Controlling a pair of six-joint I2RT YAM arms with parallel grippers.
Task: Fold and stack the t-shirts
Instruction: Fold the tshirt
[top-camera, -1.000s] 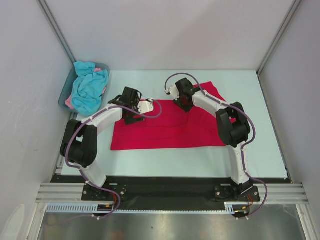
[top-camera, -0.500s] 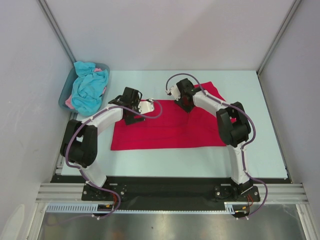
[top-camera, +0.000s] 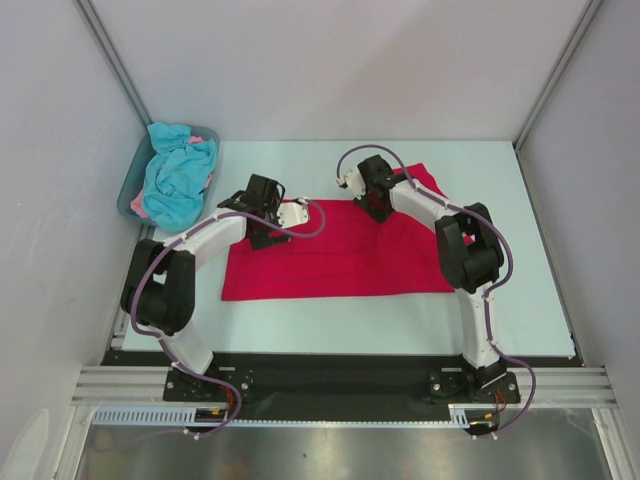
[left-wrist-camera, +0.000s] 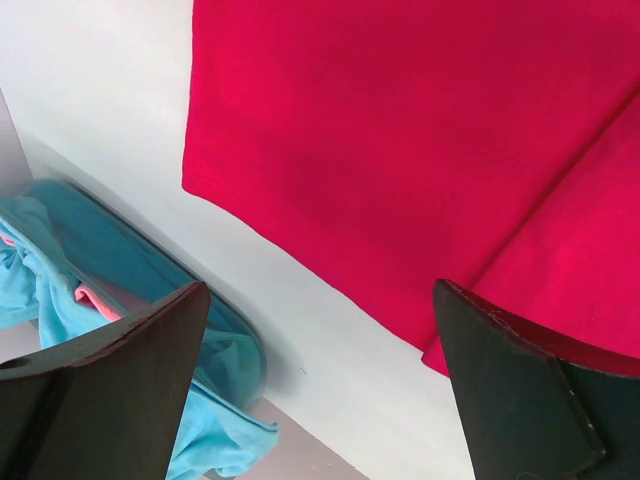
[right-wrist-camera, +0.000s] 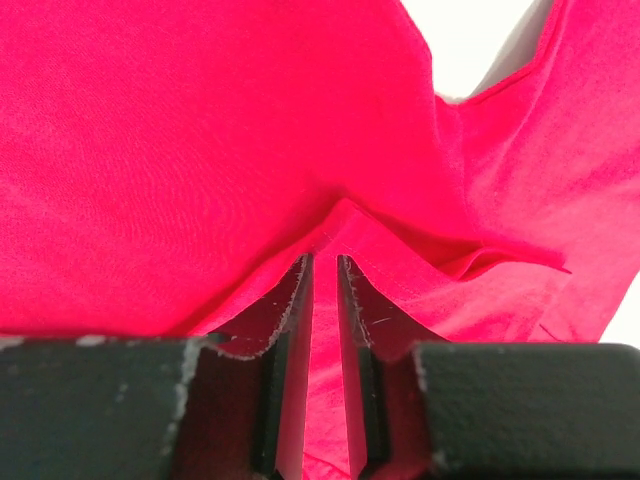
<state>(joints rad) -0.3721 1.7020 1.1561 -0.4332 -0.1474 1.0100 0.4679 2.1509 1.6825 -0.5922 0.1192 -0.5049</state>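
A red shirt (top-camera: 335, 255) lies spread across the middle of the pale table (top-camera: 520, 200), mostly flat, with its near edge straight and its far right part bunched into creases. The left gripper (top-camera: 262, 238) points down at the shirt's far left corner, while the right gripper (top-camera: 379, 212) is down on the cloth near the far edge, where folds gather toward it. At the table's far left corner stands a grey-blue tub (top-camera: 127, 192) heaped with a turquoise shirt (top-camera: 178, 182), and a bit of pink cloth (top-camera: 140, 209) shows at its near side.
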